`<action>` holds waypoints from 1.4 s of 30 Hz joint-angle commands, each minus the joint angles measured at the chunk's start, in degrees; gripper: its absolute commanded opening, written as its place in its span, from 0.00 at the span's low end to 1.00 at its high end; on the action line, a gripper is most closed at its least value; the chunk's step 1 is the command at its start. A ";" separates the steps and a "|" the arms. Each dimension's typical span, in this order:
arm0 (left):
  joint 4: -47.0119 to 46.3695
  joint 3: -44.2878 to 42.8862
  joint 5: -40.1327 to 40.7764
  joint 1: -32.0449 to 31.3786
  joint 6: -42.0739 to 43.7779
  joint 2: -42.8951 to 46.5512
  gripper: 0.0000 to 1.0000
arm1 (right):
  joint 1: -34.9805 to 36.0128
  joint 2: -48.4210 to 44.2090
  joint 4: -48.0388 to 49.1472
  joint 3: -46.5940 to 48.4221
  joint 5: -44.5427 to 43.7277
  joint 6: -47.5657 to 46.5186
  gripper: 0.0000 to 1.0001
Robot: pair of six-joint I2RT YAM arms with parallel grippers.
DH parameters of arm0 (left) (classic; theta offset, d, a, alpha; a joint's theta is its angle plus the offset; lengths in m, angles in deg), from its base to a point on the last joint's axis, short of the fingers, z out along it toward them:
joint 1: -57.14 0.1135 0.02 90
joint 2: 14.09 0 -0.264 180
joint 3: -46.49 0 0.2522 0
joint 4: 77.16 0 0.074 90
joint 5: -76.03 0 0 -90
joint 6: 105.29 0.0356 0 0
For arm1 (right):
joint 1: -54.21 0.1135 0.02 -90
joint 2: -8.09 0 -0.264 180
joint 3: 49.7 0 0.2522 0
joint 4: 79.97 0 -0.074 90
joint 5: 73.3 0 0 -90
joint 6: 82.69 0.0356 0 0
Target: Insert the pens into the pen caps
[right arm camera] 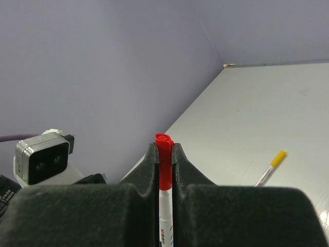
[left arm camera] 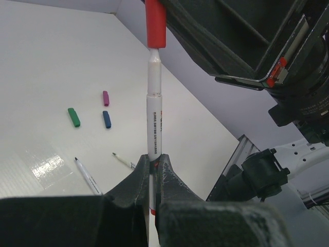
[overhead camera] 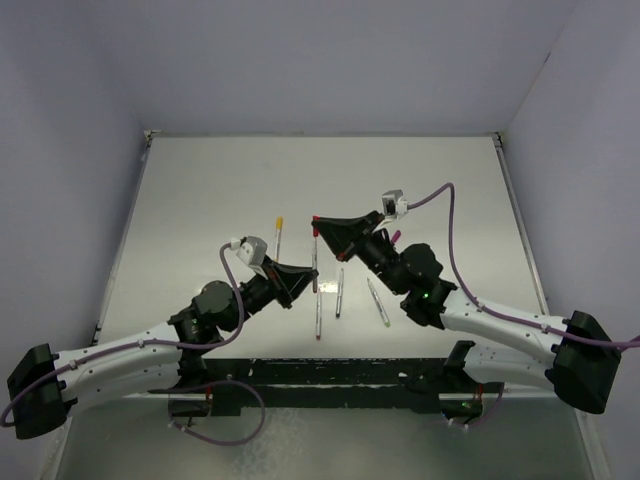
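Pen [overhead camera: 315, 260] hangs over the worktop [overhead camera: 200, 200] in the top view, between left tool [overhead camera: 309, 285] and right tool [overhead camera: 318, 228]. Left wrist: left tool squeezes its barrel. Right wrist: right tool squeezes the red cap [right arm camera: 163, 141] on its end.

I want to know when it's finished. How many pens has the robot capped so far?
One looks done: the yellow-capped pen lies on the table. In hand: the left gripper holds a pen and the right gripper grips the red cap over its tip, not pushed fully home. Left: the green cap, blue cap and purple cap lie loose, and three bare pens wait.
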 commanded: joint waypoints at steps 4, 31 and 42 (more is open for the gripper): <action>-2.41 0.11 0.94 -0.24 0.87 0.54 0.00 | 0.92 0.13 2.58 -0.14 0.15 0.22 0.00; -5.82 -4.98 4.16 -0.24 6.35 1.02 0.00 | 5.19 2.65 -5.37 -3.60 5.60 0.76 0.00; -11.43 -6.26 5.17 -0.13 8.64 1.35 0.00 | 6.19 3.87 -5.62 -3.74 11.32 0.53 0.00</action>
